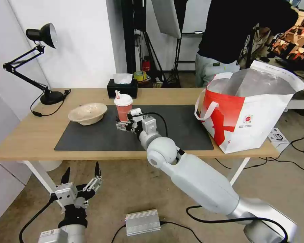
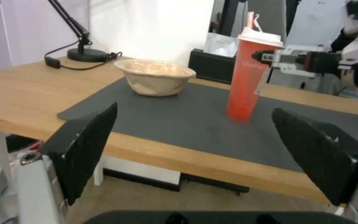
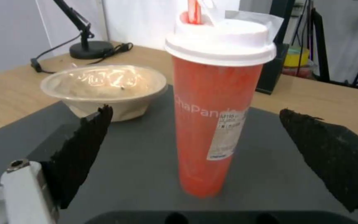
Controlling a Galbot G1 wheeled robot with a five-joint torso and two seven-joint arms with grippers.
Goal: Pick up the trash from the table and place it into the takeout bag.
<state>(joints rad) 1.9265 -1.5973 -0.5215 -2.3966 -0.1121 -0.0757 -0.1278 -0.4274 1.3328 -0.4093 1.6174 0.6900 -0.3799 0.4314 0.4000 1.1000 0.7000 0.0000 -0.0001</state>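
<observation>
Right gripper at the red cup, fingers spread wide

Centre frame, the right gripper [image 1: 124, 124] flanks the upright red drink cup [image 1: 123, 107] on the dark grey mat [image 1: 91, 135], not gripping. The beige bowl [image 1: 87, 113] sits left; the takeout bag [image 1: 246, 111] stands right. Lower left, the left gripper [image 1: 81, 175] hangs wide open below the table [image 1: 23, 135].
</observation>
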